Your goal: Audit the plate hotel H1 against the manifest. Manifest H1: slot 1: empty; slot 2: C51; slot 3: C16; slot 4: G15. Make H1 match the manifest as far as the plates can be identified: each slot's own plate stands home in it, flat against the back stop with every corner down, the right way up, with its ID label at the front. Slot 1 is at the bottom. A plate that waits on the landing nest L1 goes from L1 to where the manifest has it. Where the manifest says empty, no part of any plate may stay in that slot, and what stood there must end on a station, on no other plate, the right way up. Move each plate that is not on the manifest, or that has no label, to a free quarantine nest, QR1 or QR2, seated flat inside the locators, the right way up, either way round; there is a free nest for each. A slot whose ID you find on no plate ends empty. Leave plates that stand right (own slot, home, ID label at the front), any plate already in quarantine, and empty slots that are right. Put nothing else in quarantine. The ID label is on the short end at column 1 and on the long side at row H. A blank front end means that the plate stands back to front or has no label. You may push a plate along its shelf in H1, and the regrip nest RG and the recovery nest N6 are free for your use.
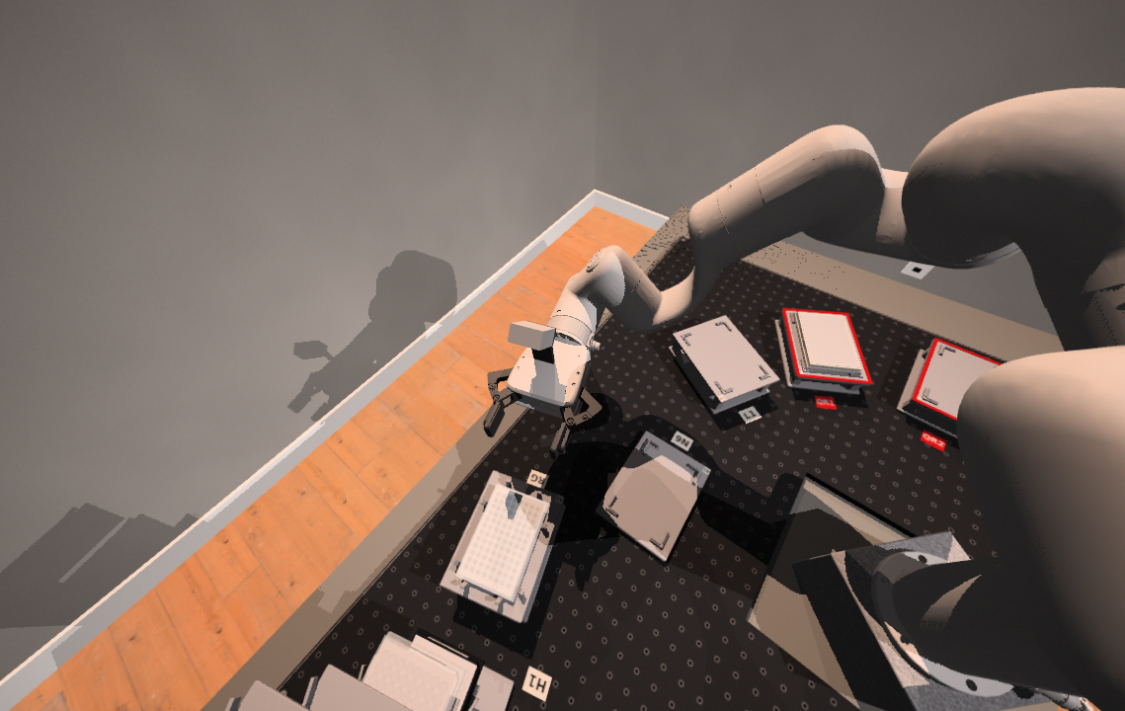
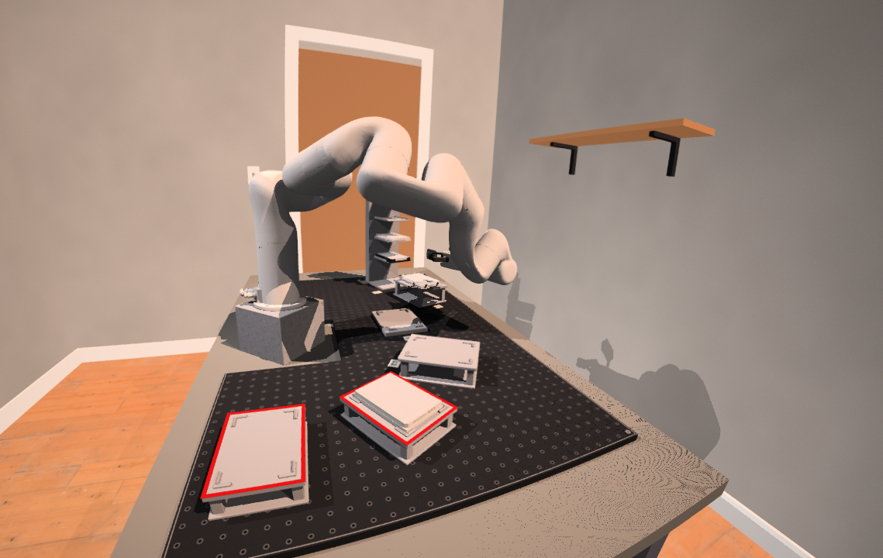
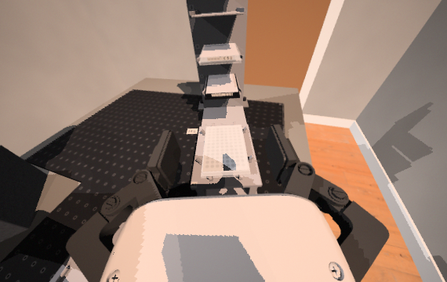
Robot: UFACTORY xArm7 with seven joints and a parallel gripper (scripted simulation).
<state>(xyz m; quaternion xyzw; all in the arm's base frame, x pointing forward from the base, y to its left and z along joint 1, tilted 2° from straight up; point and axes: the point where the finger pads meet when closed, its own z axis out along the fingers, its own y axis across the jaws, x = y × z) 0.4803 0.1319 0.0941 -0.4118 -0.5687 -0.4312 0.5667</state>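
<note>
Gripper is nearest in the wrist view: its fingers stand at full spread with nothing between them, and it hangs above the mat, raised and tilted toward the hotel. Just beyond the fingertips sits the regrip nest RG, and on it lies 1 well plate, wells up, flat inside the locators as far as I can see. In the top view this plate is apart from the gripper, so no contact exists now. Behind the nest rises the hotel H1. A plate stands on a lower shelf and another plate above it shows a front label, which I read as C51, though small. The top shelf looks bare; the lowest part is hidden by the nest.

My judgement: the plate on RG is waiting for a new grasp, probably to go into H1 with its label at the front. To do this well, the gripper should come down level, centre the long sides between both fingers, close low on the skirt, then lift straight before turning. Which end has the label, I cannot tell
</note>
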